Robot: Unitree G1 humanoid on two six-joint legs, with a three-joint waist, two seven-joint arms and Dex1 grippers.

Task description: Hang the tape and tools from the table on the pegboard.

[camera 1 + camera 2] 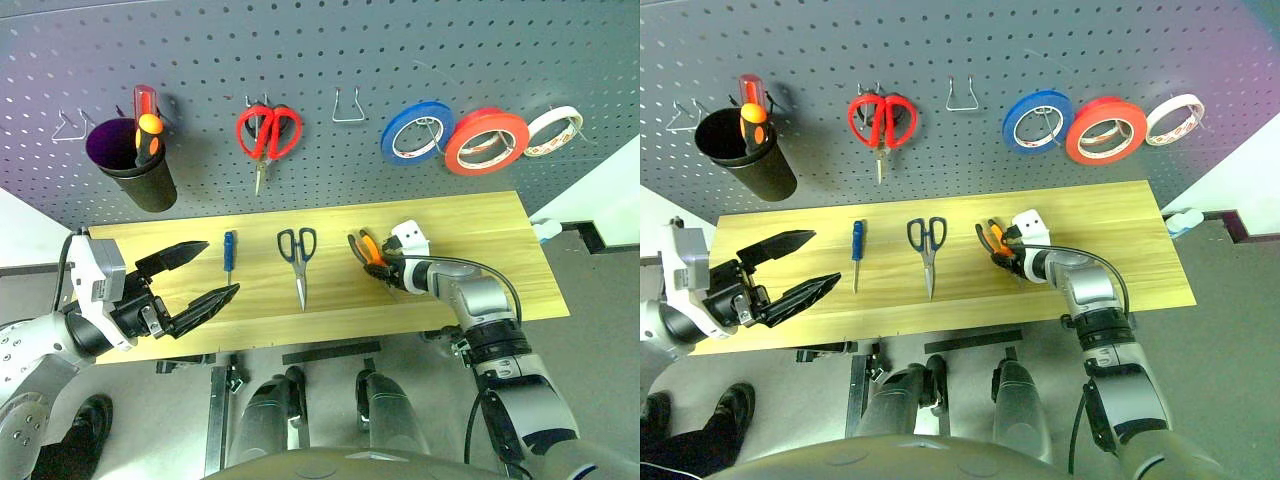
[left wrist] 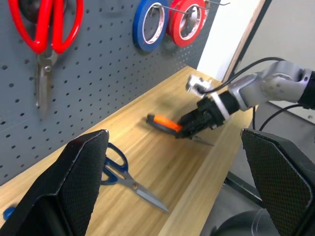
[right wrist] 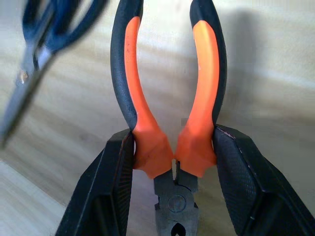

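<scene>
My right gripper is shut on the small pliers, its fingers clamping the orange-and-black handles just above the joint, low over the table. To their left on the wood lie the dark-handled scissors and, further left, the slim blue-handled screwdriver. The red tape hangs on a hook of the pegboard. My left gripper hovers open and holds nothing, above the table's left part beside the screwdriver.
On the pegboard hang a blue roll, a whitish roll, red-handled scissors, a bare wire hook and a black cup holding red and orange screwdrivers. The table's front edge is near both arms.
</scene>
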